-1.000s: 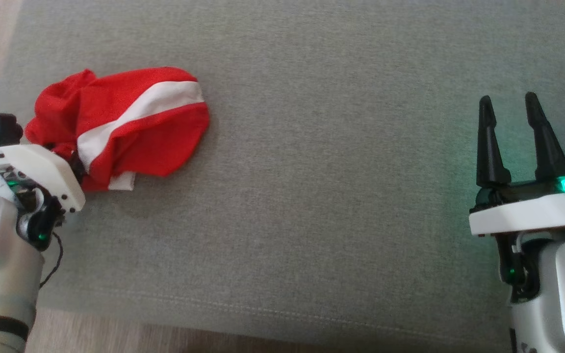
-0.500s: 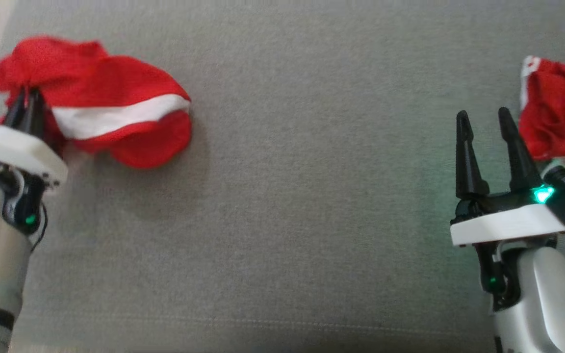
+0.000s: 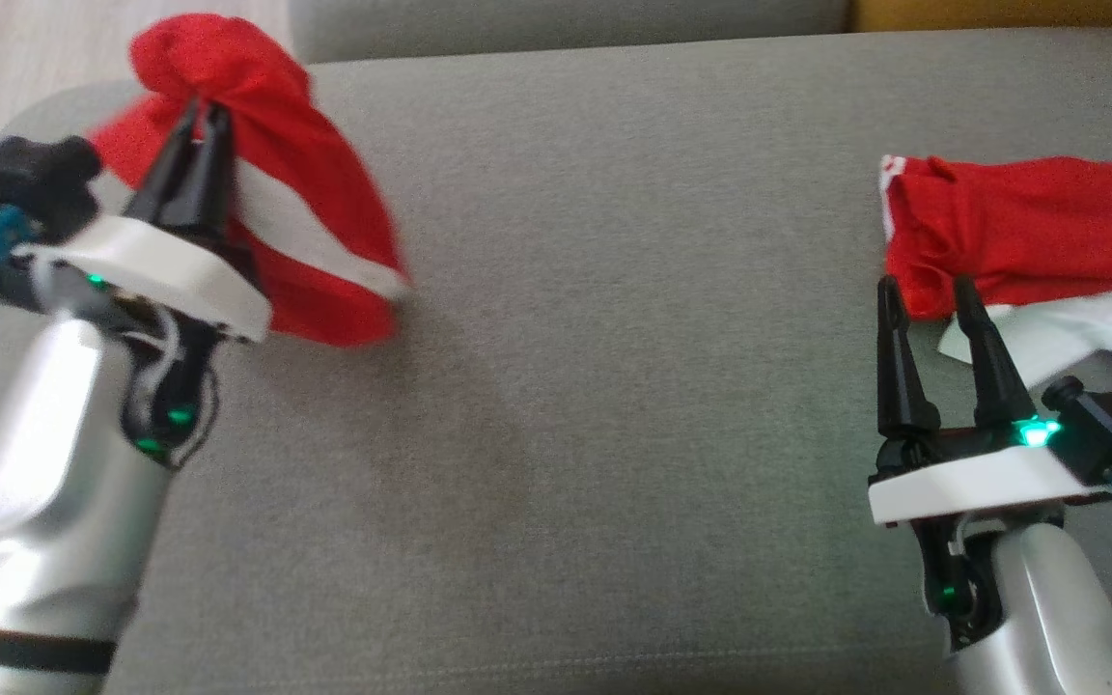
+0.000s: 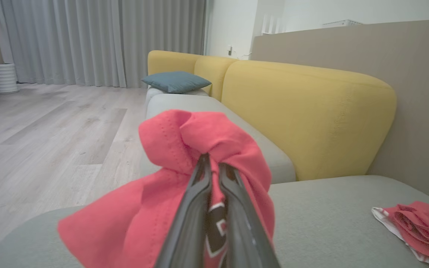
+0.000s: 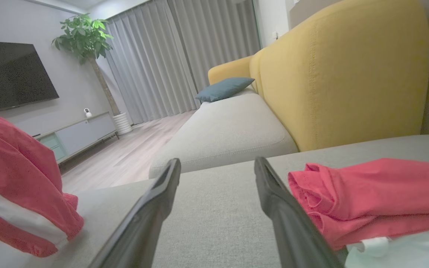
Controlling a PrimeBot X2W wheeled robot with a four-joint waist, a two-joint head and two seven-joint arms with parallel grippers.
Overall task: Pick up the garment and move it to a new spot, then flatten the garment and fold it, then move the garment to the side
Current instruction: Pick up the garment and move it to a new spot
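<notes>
The garment [image 3: 324, 222] is red with a white stripe. It hangs bunched from my left gripper [image 3: 204, 111], which is shut on its upper folds and holds it above the left end of the grey sofa seat [image 3: 614, 290]. Seen from the left wrist, the garment [image 4: 169, 201] wraps around the closed fingertips of the left gripper [image 4: 212, 160]. My right gripper [image 3: 925, 287] stands open with nothing between its fingers, low over the seat at the right. In the right wrist view the right gripper [image 5: 217, 162] has the hanging garment [image 5: 17, 175] far to its left.
A second red garment with white fabric under it [image 3: 1019, 232] lies folded on the seat just beyond my right gripper, also seen as the folded pile [image 5: 367, 197]. A yellow backrest [image 4: 304, 111] borders the seat. A blue pillow [image 4: 175, 81] lies further along the sofa. Wooden floor [image 4: 50, 130] drops off left.
My left gripper has shut on the garment and raised it off the seat. The head view has tilted up, bringing the folded garment at right into view. The right gripper stays open.
</notes>
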